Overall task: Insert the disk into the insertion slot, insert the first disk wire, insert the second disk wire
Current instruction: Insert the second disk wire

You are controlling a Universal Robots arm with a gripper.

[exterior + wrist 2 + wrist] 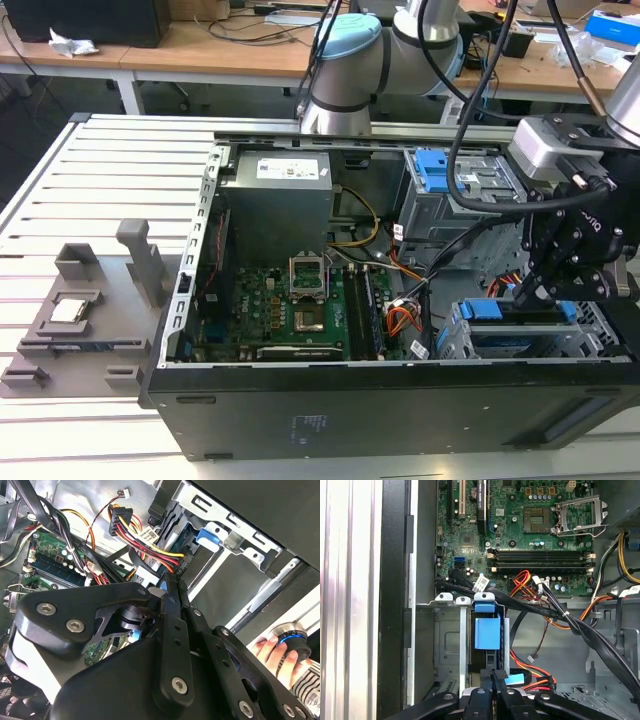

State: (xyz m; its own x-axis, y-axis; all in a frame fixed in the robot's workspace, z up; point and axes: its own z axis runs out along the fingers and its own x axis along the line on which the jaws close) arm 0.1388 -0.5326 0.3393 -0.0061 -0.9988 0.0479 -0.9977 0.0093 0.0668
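Observation:
The disk lies in the insertion slot, a low grey cage at the case's front corner on the exterior view's right. Its blue carrier sits between the cage's walls. My gripper hangs right over the disk's cable end. In both wrist views the fingers are shut together, with a small black connector of a disk wire at their tips. Red, yellow and black wires run to that spot.
The open case holds a green motherboard, a grey power supply and a taller bay with a blue latch. Thick black cables cross beside the cage. A grey fixture stands outside the case. A person's hand rests on a knob.

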